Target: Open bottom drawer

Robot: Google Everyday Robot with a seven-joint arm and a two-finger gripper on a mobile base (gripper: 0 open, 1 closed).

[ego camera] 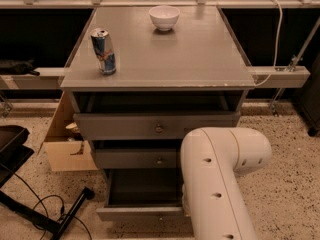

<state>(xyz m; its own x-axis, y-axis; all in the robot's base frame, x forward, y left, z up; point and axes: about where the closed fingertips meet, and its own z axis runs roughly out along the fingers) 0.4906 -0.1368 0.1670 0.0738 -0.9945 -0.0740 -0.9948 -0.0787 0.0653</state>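
Note:
The grey cabinet has three drawers. The bottom drawer (140, 213) stands pulled out, and its dark empty inside shows from above. Its front lies near the lower edge of the view, and its right part is hidden behind my white arm (220, 174). The middle drawer (135, 159) and the top drawer (157, 126) are further in, each with a small round knob. My gripper is not in view; it is hidden below the arm at the lower edge, near the bottom drawer's front.
A blue and silver can (103, 51) and a white bowl (164, 17) stand on the cabinet top. A cardboard box (62, 144) sits on the floor left of the cabinet. A black stand and cables (50, 219) lie at the lower left.

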